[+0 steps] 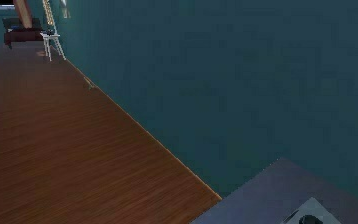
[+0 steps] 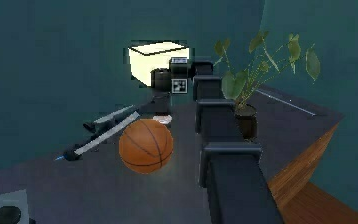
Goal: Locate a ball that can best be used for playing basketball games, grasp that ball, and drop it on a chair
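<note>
Orange and round, the basketball [image 2: 147, 146] is sitting on the dark surface [image 2: 47, 182], just left of our arm [image 2: 225, 150] and nearer to us than the hand [image 2: 157, 82]. The hand is hanging farther out, in front of a glowing cream box [image 2: 153, 58], so we cannot tell how wide it is standing or whether it is holding anything.

We are worrying about a few things. A ball rolls easily, so if the arm or hand is bumping its side, it may be rolling away, maybe off the near edge onto the floor [image 1: 67, 140]. Some long grey sticks [image 2: 99, 128] are lying just left of the ball and could be getting knocked too. The potted plant [image 2: 249, 72] is standing close on the right of the arm, so a swing that way may be tipping it.

We are also seeing a chair [image 1: 52, 42] far away down the room. That looks like a long trip, and a loose hold may be letting the ball drop early.
</note>
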Available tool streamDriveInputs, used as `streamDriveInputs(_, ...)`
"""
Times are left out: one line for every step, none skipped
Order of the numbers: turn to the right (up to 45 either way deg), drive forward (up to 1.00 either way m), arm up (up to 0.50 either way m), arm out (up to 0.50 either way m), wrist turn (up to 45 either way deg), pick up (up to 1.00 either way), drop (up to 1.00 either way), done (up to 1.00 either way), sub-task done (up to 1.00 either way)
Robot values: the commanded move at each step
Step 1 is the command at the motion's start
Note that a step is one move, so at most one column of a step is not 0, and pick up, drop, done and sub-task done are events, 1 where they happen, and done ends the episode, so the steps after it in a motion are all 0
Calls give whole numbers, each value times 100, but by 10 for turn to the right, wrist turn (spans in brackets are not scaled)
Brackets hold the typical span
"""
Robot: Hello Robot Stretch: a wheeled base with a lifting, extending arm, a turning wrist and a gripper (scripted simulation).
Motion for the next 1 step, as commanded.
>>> streamDriveInputs(0,0,0,0,450,0,0,0,0)
